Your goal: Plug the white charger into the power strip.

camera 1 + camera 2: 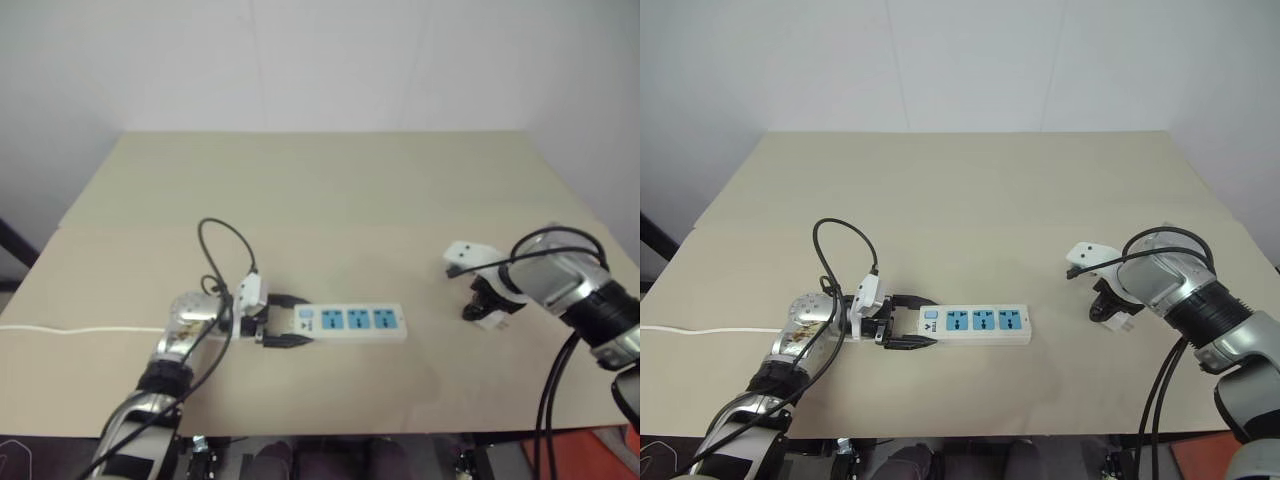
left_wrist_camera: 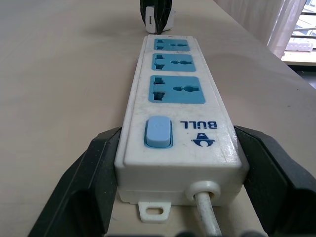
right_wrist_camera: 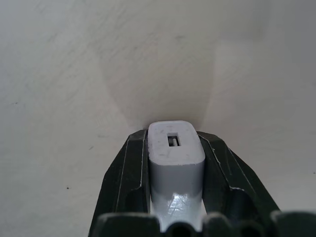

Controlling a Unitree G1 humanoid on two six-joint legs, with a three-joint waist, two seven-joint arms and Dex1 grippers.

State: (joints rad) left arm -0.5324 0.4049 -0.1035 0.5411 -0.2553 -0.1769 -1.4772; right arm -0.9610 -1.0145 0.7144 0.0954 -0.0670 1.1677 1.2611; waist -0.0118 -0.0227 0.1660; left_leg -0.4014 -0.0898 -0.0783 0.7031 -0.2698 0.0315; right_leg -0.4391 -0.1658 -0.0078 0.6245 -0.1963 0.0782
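The power strip lies on the table in front of me, a long white bar with three blue sockets and a blue switch. My left gripper is shut on its switch end, one black finger on each long side. To the right, the white charger stands on the tabletop, its slotted end facing the wrist camera. My right gripper points steeply down and is shut on it. In the head views the charger peeks out below the right gripper, well apart from the strip.
The strip's thin white cord runs off the table's left edge. The beige table stretches back to a white wall. A black cable loops over my left wrist.
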